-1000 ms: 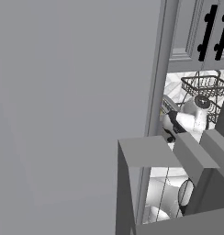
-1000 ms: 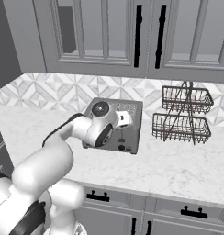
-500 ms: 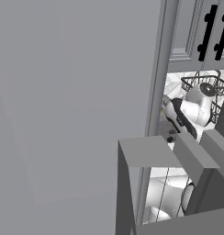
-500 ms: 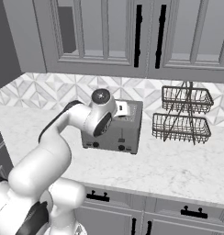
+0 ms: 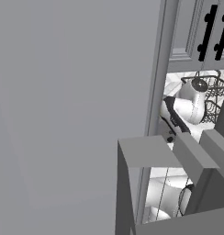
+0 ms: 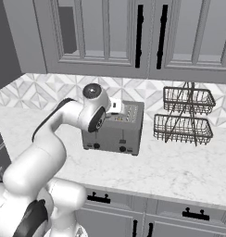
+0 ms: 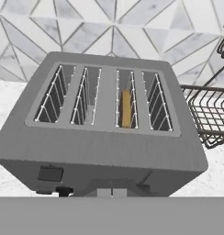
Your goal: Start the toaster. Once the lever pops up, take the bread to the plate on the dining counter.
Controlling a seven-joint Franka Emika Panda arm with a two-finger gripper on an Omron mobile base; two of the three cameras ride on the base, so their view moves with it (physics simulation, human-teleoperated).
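Observation:
A grey four-slot toaster point(image 7: 109, 142) sits on the marble counter, also seen from the right base view as the toaster point(image 6: 116, 133). The tan bread point(image 7: 126, 108) stands sunk in the third slot from the left. My gripper point(image 7: 112, 193) hangs shut just above the toaster's front edge, holding nothing, and looks down into the slots. On the toaster's front face are a dark rectangular part point(image 7: 50, 173) and a small black knob point(image 7: 63, 190). The plate and the dining counter are out of view.
A two-tier black wire basket rack point(image 6: 183, 116) stands right of the toaster. Grey wall cabinets point(image 6: 133, 37) hang above it and a patterned tile backsplash point(image 7: 114, 27) runs behind. A large grey panel point(image 5: 72, 105) blocks most of the left base view.
My arm has lifted from the toaster's front face to above its top. The gripper stayed shut.

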